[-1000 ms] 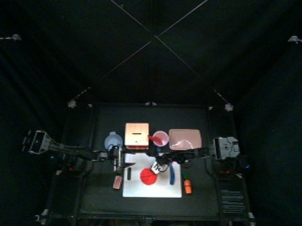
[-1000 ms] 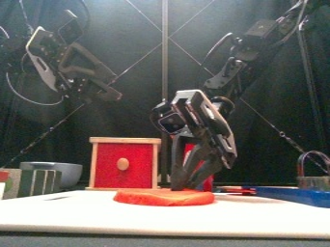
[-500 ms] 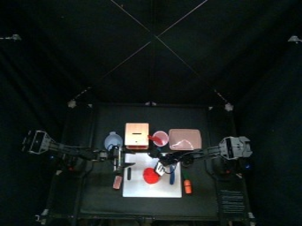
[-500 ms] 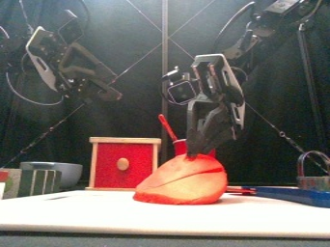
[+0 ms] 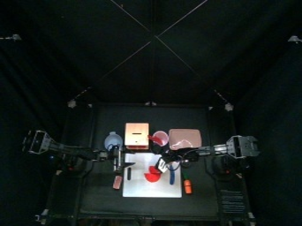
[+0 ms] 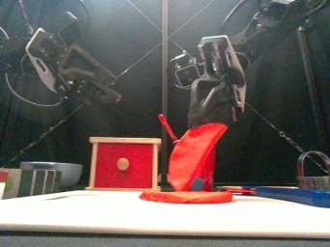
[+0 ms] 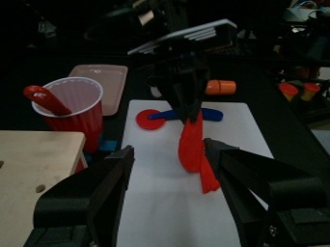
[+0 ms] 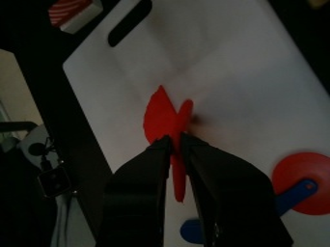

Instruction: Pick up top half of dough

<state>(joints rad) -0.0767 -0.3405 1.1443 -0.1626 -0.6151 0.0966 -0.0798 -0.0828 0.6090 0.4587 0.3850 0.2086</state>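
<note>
While hanging from right claw (image 6: 206,114), top half of dough (image 6: 198,156) droops to board (image 7: 245,145).

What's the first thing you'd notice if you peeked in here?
The bright red top half of dough dangling from the right gripper, stretched down over the white cutting board. The other red half lies flat on the board beneath it. Beside the board stands a red cup.

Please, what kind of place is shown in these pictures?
Probably a robot test pen, not a kitchen: black curtains enclose a small black table, and the right gripper lifts red dough over a white board.
</note>
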